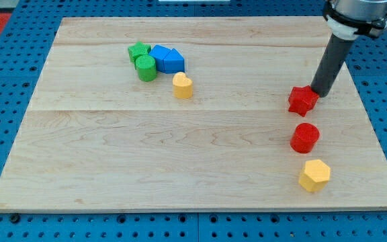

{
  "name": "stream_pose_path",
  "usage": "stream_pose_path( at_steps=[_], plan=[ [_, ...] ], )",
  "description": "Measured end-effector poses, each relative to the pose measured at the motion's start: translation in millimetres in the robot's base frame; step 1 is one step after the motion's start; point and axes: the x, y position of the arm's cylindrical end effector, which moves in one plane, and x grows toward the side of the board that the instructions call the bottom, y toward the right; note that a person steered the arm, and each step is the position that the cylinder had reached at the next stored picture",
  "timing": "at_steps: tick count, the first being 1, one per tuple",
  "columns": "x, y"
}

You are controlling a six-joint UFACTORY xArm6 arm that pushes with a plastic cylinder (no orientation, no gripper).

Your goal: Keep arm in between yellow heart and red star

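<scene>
The yellow heart lies left of the board's middle, just below a cluster of blue and green blocks. The red star lies on the view's right side. My tip is at the star's upper right edge, touching or almost touching it. The tip is on the star's far side from the heart, not between the two blocks. The dark rod rises from the tip toward the view's top right.
A green star, a green cylinder, a blue cube and a blue triangle cluster at the upper left. A red cylinder and a yellow hexagon lie below the red star. The wooden board sits on a blue pegboard.
</scene>
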Motion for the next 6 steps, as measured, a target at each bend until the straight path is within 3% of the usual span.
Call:
stream_pose_path(
  at_steps=[2,3,4,5,6],
  plan=[
    [-79.2,12.1],
    [-83.7,-32.5],
    [-57.3,-75.7],
    [3.4,-120.4],
    [33.6,-199.0]
  ],
)
